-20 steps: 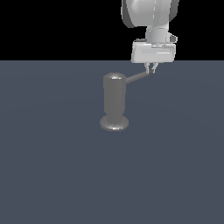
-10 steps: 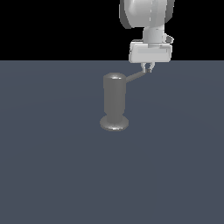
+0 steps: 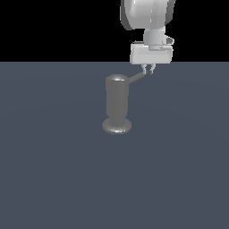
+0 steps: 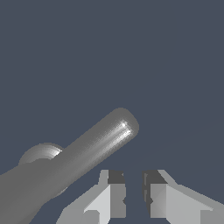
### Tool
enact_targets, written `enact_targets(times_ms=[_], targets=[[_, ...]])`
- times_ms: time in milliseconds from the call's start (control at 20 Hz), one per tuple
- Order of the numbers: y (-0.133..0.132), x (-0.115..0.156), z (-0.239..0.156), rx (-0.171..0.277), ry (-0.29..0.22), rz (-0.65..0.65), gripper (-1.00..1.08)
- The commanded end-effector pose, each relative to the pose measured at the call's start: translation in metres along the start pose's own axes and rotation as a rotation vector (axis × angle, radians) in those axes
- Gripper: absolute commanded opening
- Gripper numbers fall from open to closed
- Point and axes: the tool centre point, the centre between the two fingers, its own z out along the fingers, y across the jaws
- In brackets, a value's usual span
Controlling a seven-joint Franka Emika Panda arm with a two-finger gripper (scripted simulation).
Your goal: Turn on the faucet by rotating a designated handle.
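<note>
The faucet (image 3: 117, 105) stood upright on the flat grey floor (image 3: 53, 170), a dull metal cylinder with a rounded top and a flared round foot. Its handle (image 3: 137, 78), a thin rod with a rounded tip, jutted from near the top of the cylinder toward the exterior view's right and slightly upward. The gripper (image 3: 148, 69) hung straight down from the white arm (image 3: 147, 18) right at the outer end of that rod. In the wrist view the rod (image 4: 94, 146) ran past beside the two fingers (image 4: 114, 192), its tip lying to one side of them rather than between them, with the cylinder's flared foot showing behind it. The fingers stood a narrow gap apart and held nothing. Whether one finger touched the rod's tip could not be made out, since the exterior view was too small there.
</note>
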Motion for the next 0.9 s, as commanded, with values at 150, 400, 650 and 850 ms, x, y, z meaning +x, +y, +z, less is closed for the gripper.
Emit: enact_targets(times_ms=[150, 400, 650, 850], targets=[[-0.005, 0.008, 0.012, 0.005, -0.009, -0.002, -1.0], [-0.005, 0.013, 0.013, 0.005, -0.01, -0.001, -1.0], [-0.005, 0.017, 0.014, 0.005, -0.01, -0.001, -1.0], [-0.005, 0.02, 0.014, 0.005, -0.011, 0.0, -1.0]])
